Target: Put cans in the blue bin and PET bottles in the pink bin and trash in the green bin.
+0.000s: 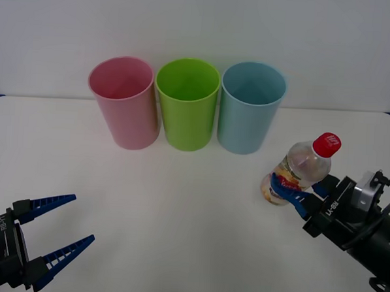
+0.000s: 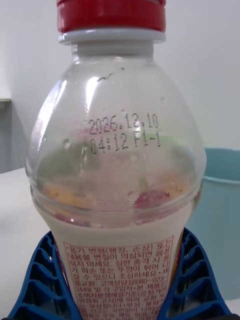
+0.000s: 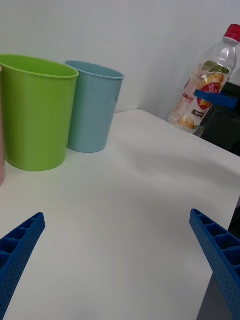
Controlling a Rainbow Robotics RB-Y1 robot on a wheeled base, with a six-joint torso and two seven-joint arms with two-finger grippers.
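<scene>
The PET bottle, clear with a red cap and a yellow-red label, leans tilted at the right of the table, in front of the blue bin. My right gripper is shut on its lower body. In the right wrist view, blue fingers flank the bottle. The pink bin, green bin and blue bin stand in a row at the back. My left gripper hangs open and empty at the front left. The left wrist view shows the bottle beyond the green bin and blue bin.
The white table spreads between the two arms and the bins. A white wall rises right behind the bins. The blue bin's rim sits just behind the bottle in the right wrist view.
</scene>
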